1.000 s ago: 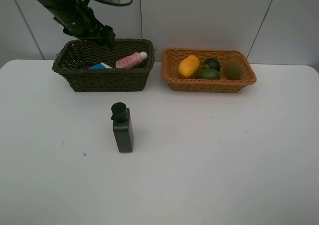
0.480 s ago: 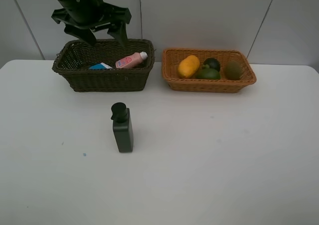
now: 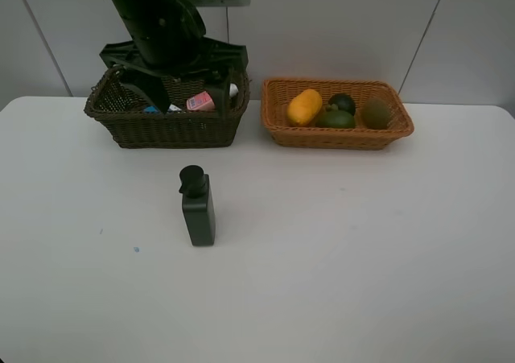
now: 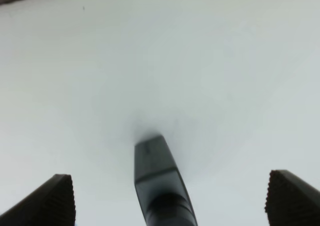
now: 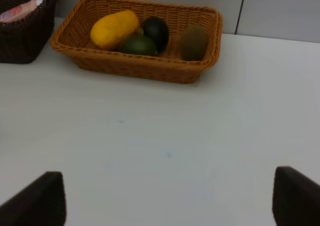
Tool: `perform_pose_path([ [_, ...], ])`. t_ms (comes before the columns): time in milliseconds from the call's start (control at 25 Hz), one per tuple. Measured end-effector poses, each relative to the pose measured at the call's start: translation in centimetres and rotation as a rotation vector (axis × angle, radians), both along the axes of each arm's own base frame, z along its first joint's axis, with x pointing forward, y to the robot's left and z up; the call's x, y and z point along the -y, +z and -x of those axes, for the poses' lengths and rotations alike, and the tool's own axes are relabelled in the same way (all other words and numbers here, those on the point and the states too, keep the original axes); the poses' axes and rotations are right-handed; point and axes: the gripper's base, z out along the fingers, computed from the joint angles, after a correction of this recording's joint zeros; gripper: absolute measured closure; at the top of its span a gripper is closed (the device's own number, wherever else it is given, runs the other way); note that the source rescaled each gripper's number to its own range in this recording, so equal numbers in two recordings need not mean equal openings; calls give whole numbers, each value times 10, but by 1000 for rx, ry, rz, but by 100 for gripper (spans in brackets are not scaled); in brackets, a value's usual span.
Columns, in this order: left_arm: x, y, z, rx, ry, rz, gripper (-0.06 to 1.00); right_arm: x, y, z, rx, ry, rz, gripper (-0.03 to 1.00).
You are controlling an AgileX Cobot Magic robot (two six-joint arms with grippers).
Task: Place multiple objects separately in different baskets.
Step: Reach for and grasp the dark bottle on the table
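Jaws of the left gripper (image 4: 167,198) stand spread and empty, with the black pump bottle (image 4: 160,186) upright on the table between and below the fingertips. Best to descend centred and pinch the body squarely, not the pump head, so it won't topple. The right gripper (image 5: 167,198) is spread too, holding nothing.

My desk (image 3: 362,258) is plain white, with a few tiny blue specks (image 3: 136,249) on it. The pump bottle (image 3: 197,206) is matte black all over. The deeper basket (image 3: 169,125) is a dark brown-green weave; inside it the pink bottle (image 3: 199,101) shows a white cap, and beside that sits a scrap of blue and white (image 3: 153,108). The shallower basket (image 3: 338,134) is orange-tan wicker, holding a yellow-orange mango (image 3: 305,106), a green lime (image 3: 338,119), a near-black mangosteen (image 3: 344,101) and a dull brown kiwi (image 3: 375,112). My fingers (image 4: 55,203) are black.
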Motion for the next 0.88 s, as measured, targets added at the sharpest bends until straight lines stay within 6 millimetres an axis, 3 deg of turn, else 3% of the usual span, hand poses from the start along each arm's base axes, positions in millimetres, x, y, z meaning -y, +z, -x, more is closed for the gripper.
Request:
perform_pose_path([
  [560,-4,-54,19,-93,53,-23,-6,0,0,0,0,0,0,-3],
  [880,11,-89,17,-145,40,-40,-6,0,0,0,0,0,0,-3],
])
